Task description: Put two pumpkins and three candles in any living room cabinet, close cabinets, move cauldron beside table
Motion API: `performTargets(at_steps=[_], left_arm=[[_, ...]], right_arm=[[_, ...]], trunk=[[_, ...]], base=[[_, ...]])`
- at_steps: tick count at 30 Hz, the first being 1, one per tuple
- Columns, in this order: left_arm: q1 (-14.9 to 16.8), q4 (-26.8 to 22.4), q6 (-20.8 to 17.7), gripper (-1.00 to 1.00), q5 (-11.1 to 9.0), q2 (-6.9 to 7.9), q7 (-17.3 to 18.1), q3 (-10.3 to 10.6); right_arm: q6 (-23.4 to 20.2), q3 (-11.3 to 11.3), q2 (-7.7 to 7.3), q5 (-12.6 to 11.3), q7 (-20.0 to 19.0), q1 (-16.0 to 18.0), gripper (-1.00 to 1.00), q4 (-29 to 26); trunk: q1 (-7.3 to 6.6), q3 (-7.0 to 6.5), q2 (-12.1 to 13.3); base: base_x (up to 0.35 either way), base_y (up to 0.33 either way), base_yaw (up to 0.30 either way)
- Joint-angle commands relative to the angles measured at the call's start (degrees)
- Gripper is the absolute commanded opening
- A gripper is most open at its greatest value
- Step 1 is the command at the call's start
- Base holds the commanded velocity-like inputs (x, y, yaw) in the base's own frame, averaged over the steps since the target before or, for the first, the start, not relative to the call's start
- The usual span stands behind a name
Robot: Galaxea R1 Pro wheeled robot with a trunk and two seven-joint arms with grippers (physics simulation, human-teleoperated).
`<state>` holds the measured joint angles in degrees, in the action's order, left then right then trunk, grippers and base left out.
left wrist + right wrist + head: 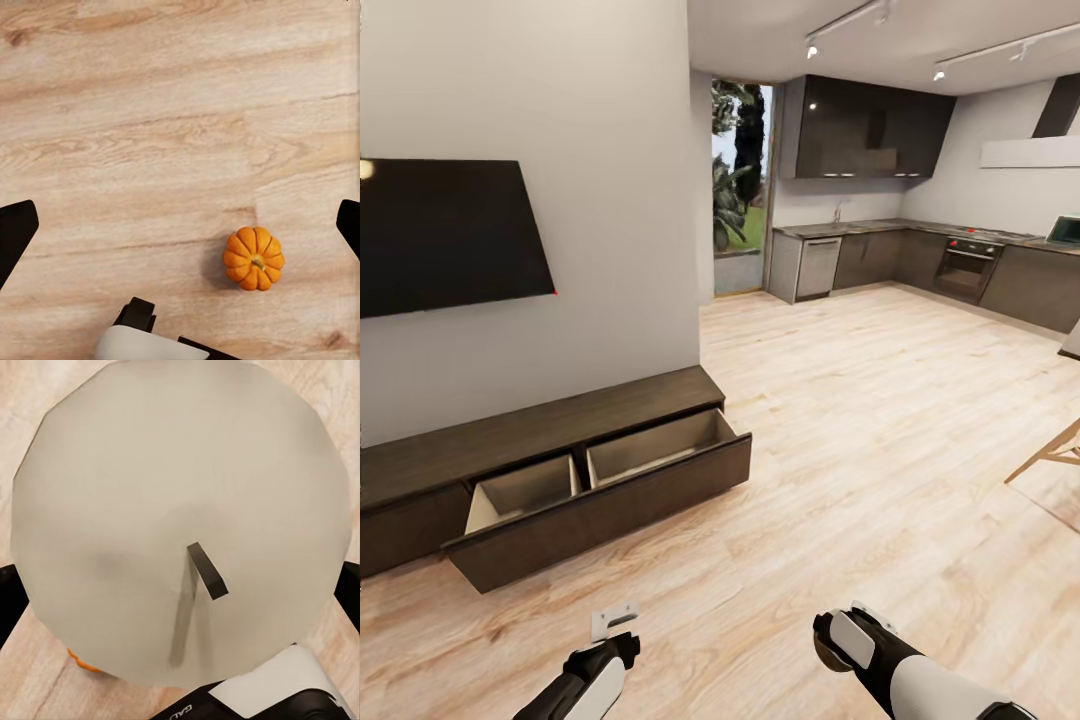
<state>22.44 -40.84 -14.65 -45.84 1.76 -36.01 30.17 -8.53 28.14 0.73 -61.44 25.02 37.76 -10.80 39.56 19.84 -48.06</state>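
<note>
One candle (184, 521) clamped in right claw (180, 585); pumpkin (254, 258) on floor betw. spread left claw (180, 225) fingers.

Both arms reach in from the bottom edge of the head view, the left gripper (610, 650) at lower centre-left and the right gripper (840, 635) at lower centre-right on a white forearm with black joints. In the left wrist view the two dark fingertips (15, 232) sit at opposite side edges, spread wide. The right fingertips (349, 592) likewise stand far apart at the frame's sides, clamped around a candle.
</note>
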Motion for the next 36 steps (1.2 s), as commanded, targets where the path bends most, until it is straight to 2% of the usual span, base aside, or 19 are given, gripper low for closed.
performTargets(at_steps=[1,19,36], left_arm=[[0.06,-0.12,-0.20,1.00,-0.27,0.08,-0.46,0.36],[0.06,-0.12,-0.20,1.00,-0.31,0.08,-0.46,0.36],[0.06,-0.12,-0.20,1.00,-0.31,0.00,-0.46,0.39]], right_arm=[[-0.34,0.39,-0.03,-0.15,0.38,0.03,-1.00,-0.12],[0.00,0.41,-0.35,-0.16,0.38,0.03,-1.00,-0.50],[0.40,0.52,-0.38,-0.14,0.41,0.03,-1.00,-0.54]], trunk=[[0.02,0.07,-0.06],[0.02,0.07,-0.06],[0.02,0.07,-0.06]], base=[[0.074,-0.084,0.151],[0.030,-0.030,0.157],[0.000,0.000,0.008]])
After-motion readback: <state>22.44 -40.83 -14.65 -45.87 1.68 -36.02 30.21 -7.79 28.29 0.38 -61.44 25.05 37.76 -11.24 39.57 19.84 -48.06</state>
